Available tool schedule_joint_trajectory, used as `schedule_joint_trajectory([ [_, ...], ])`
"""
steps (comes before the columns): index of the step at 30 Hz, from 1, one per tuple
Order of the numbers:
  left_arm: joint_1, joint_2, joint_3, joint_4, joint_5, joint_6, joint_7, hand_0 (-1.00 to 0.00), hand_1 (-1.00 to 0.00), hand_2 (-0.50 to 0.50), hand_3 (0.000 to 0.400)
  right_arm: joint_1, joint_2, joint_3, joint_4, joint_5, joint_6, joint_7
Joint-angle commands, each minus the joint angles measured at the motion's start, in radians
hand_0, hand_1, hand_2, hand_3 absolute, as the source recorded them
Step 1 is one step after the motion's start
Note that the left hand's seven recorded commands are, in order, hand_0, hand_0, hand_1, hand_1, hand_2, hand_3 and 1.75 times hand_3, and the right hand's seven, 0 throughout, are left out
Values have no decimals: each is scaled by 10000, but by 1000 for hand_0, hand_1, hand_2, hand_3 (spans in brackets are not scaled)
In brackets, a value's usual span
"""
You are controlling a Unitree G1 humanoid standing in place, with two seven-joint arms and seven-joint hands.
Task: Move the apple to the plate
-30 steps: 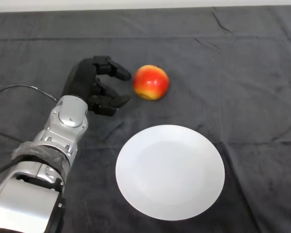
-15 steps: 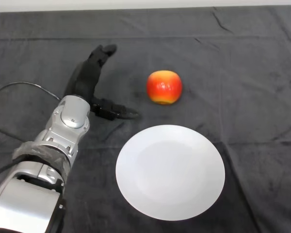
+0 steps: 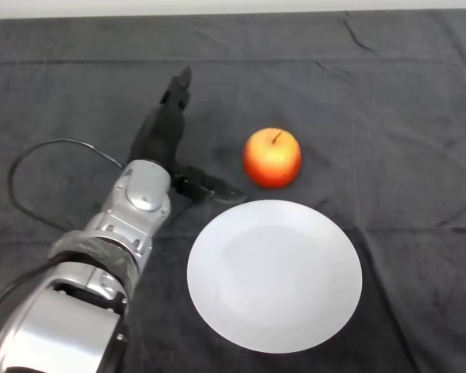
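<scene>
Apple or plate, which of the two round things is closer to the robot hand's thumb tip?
The white plate: its upper left rim lies just below the robot hand's thumb, while the red apple sits further right.

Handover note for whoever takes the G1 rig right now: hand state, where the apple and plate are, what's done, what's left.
Left hand: open, fingers straight and pointing away from the robot, thumb spread toward the plate; it holds nothing.
Apple: upright on the dark cloth, stem up, to the right of the hand and apart from it, just beyond the plate's far rim.
Plate: white, nothing on it, on the cloth in front of the robot.
Done: nothing yet; the apple is not on the plate.
Left: close the hand on the apple, lift it and set it on the plate.
</scene>
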Motion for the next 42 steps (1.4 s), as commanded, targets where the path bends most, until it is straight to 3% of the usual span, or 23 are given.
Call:
schedule_joint_trajectory([
  [1,-797,-62,-279,425,-175,196,-184,0,0,0,0,17,-318,-168,-10,-24,82,9],
  [24,-1302,-405,-1739,245,-1082,895,-1236,0,0,0,0,18,-320,-173,-6,-24,84,9],
  [42,-1468,-302,-3181,-122,-995,1462,-1052,0,0,0,0,18,-322,-176,-3,-25,85,8],
])
